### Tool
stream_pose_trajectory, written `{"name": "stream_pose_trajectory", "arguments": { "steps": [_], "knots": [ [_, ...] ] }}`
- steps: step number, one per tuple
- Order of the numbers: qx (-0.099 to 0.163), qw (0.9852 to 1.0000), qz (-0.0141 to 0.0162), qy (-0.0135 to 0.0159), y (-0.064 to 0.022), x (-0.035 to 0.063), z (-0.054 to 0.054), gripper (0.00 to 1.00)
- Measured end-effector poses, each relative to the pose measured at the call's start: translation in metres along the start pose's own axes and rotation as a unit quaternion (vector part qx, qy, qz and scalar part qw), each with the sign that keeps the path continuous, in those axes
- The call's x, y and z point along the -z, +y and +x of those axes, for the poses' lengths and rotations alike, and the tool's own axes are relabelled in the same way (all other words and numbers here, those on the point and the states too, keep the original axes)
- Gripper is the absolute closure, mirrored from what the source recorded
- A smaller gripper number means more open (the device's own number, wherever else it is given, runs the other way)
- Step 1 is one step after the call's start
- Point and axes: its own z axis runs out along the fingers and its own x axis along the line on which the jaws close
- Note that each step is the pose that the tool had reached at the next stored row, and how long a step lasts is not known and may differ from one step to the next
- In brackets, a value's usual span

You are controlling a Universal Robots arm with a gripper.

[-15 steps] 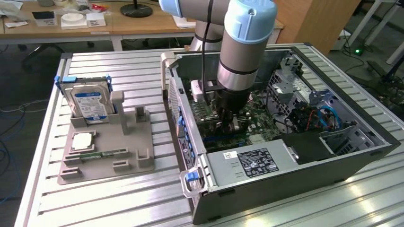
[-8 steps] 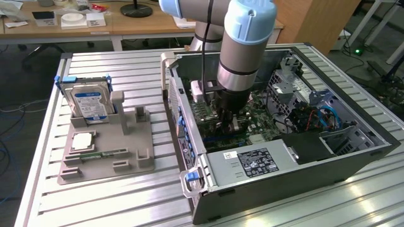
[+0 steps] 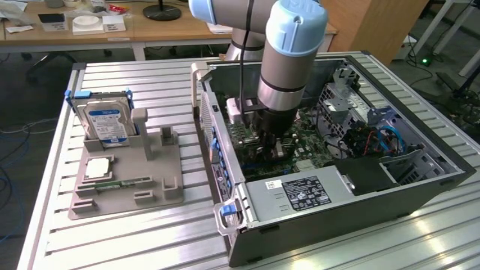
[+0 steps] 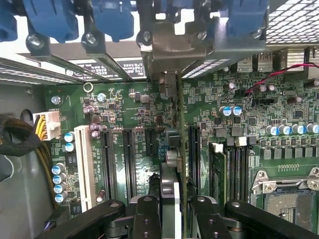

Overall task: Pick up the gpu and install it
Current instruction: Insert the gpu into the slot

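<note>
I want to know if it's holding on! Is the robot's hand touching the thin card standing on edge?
Touching. In the wrist view the black hand has the thin dark edge-on card between its opening fingers, above the green motherboard.

gpu (image 4: 180, 149): thin flat circuit card, seen edge-on in wrist view, dark with greenish-brown edge, metal bracket at one end. Stands upright, perpendicular to the green motherboard (image 4: 124, 114), running along the expansion slots inside the open PC case (image 3: 420, 185). Near end sits between the gripper (image 4: 172, 209) fingers.
</note>
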Motion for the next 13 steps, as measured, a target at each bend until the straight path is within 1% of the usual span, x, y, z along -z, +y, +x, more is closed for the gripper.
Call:
{"name": "stream_pose_trajectory", "arguments": {
  "steps": [8, 9, 10, 11, 13],
  "knots": [
    [0.0, 1.0, 0.0001, -0.0001, 0.0002, -0.0004, 0.0, 0.72],
    [0.0, 1.0, 0.0003, -0.0012, 0.0002, -0.001, -0.0003, 0.72],
    [0.0, 1.0, 0.0002, -0.0003, 0.0002, -0.0003, 0.0, 0.65],
    [0.0, 1.0, 0.0002, -0.0002, 0.0002, 0.0003, -0.0001, 0.58],
    [0.0, 1.0, 0.0001, -0.0001, 0.0001, 0.0017, -0.0001, 0.58]
  ]
}}
